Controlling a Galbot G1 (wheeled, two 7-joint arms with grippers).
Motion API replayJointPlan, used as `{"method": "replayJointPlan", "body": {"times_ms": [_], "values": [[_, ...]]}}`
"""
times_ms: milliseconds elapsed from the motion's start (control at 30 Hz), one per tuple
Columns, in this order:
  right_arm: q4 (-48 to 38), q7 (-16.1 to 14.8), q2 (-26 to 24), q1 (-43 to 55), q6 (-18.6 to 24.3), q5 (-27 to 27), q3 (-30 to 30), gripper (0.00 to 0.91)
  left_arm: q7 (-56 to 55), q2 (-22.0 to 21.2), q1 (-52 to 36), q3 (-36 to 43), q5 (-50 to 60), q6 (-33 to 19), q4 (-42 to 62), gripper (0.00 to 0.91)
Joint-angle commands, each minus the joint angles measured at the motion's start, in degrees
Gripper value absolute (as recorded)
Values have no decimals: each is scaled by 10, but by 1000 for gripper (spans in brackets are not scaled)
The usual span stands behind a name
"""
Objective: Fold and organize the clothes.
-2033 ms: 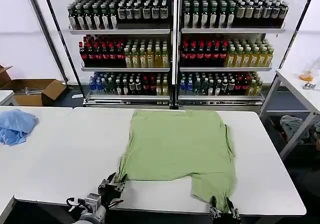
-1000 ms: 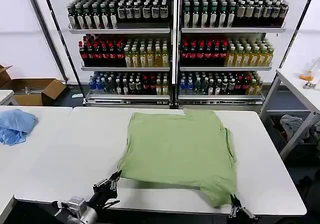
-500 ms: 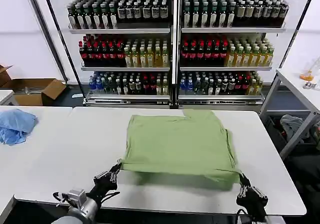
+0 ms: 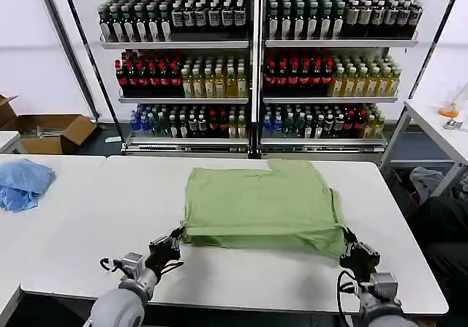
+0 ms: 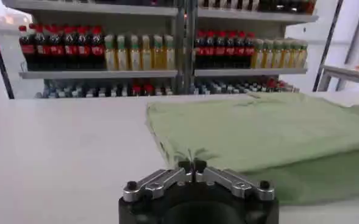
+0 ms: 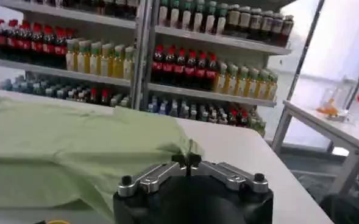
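Observation:
A sage-green shirt (image 4: 262, 205) lies plain side up on the white table (image 4: 110, 217), its near part doubled over into a fold. My left gripper (image 4: 176, 236) is shut on the fold's near left corner, and the cloth (image 5: 252, 131) bunches between its closed jaws (image 5: 192, 164). At the near right corner my right gripper (image 4: 346, 237) is shut on the shirt too. The right wrist view shows the green cloth (image 6: 63, 152) pinched at the closed tips of that gripper (image 6: 186, 159). The front edge of the fold hangs a little above the tabletop between the two grippers.
Shelves of bottled drinks (image 4: 252, 71) stand behind the table. A crumpled blue cloth (image 4: 22, 183) lies on the neighbouring table at far left, with a cardboard box (image 4: 55, 133) behind it. A second white table (image 4: 439, 133) stands at right. Bare tabletop runs left of the shirt.
Both grippers have carried the shirt's near side and sleeve up and away from me, over the body. The shirt now covers a shorter stretch of table.

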Motion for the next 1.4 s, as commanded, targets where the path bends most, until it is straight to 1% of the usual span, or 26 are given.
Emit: {"method": "replayJointPlan", "body": {"times_ms": [33, 67, 100, 133, 167, 200, 233, 267, 433, 567, 667, 733, 767, 867, 967, 1033, 1100, 1200, 1233, 1267, 1300, 1333, 1367, 1400], "values": [[-77, -7, -12, 79, -6, -24, -29, 0, 0, -1, -40, 22, 14, 0, 50, 20], [-81, -7, -11, 80, -6, -26, -30, 0, 0, -3, -42, 23, 16, 0, 55, 30], [-86, -6, -10, 83, -6, -28, -31, 0, -1, -5, -45, 24, 19, 0, 60, 20], [-91, -6, -7, 85, -9, -33, -33, 0, -2, -7, -46, 24, 19, 0, 62, 50], [-92, -6, -6, 86, -10, -35, -34, 252, -3, -8, -47, 25, 20, 0, 64, 302], [-91, -8, -4, 86, -20, -38, -35, 252, -3, -11, -49, 25, 21, 0, 66, 554], [-90, -9, -4, 85, -24, -38, -35, 907, -4, -12, -50, 25, 22, 0, 66, 816], [-84, -11, -2, 79, -22, -36, -35, 907, -4, -14, -51, 26, 22, 2, 67, 907], [-52, -10, 6, 48, -12, -28, -17, 907, -5, -21, -53, 24, 22, 8, 61, 907], [-1, -5, 17, -10, 4, -17, 10, 907, -5, -23, -47, 19, 21, 6, 49, 907], [28, -1, 27, -47, 4, -14, 29, 907, -5, -23, -38, 12, 19, 4, 36, 907], [42, 1, 35, -72, 3, -3, 45, 907, -6, -23, -26, 6, 19, 4, 24, 907], [48, 3, 38, -84, -1, 10, 55, 907, -6, -23, -19, 3, 19, 3, 18, 907], [44, 9, 43, -96, -16, 33, 67, 907, -9, -24, 7, -7, 19, 0, 7, 907], [22, 17, 45, -90, -28, 58, 70, 907, -10, -25, 21, -9, 18, -3, 7, 907], [11, 21, 47, -79, -41, 80, 69, 907, -9, -26, 22, -7, 18, -3, 10, 907], [0, 22, 48, -68, -53, 88, 64, 907, -10, -29, 18, -4, 18, -3, 16, 907], [-18, 23, 50, -49, -58, 101, 51, 907, -10, -35, 5, 1, 17, -1, 28, 907], [-22, 24, 51, -43, -60, 106, 46, 907, -11, -36, 2, 4, 18, 1, 32, 816], [-28, 23, 52, -37, -61, 110, 42, 907, -12, -36, -3, 6, 18, 2, 36, 816], [-32, 22, 52, -33, -61, 113, 37, 907, -14, -36, -7, 8, 18, 3, 39, 464], [-36, 22, 53, -29, -61, 114, 32, 907, -14, -37, -10, 10, 18, 4, 42, 363], [-38, 21, 53, -26, -61, 116, 29, 746, -14, -37, -12, 11, 18, 5, 44, 202], [-42, 20, 53, -23, -61, 119, 24, 655, -15, -37, -14, 12, 18, 5, 48, 151]]}}
